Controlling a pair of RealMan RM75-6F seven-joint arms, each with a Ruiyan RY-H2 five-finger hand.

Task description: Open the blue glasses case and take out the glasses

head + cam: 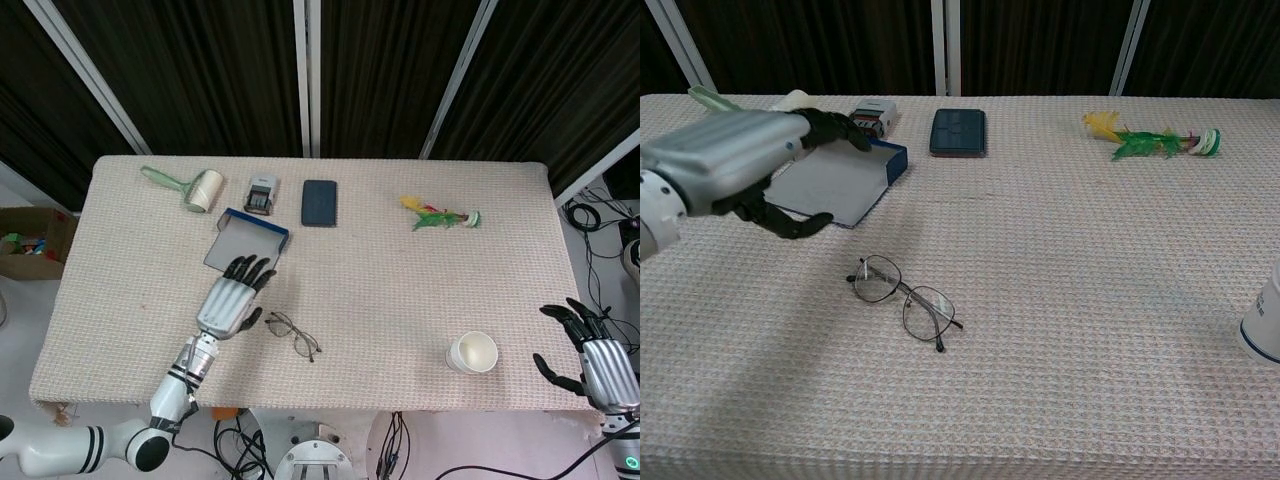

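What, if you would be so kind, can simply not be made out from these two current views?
- Right hand: cut by the head view's edge, absent from the chest view.
- Paper cup: cropped by the chest view's right edge; its inside is unreadable from the head view.
- Blue glasses case: the left hand covers its near left part in the chest view.
- Stamp-like item: too small to identify.

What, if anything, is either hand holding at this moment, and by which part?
Nothing is held. The left hand hovers open, apart from the glasses, which lie on the table. The right hand is open and empty too.
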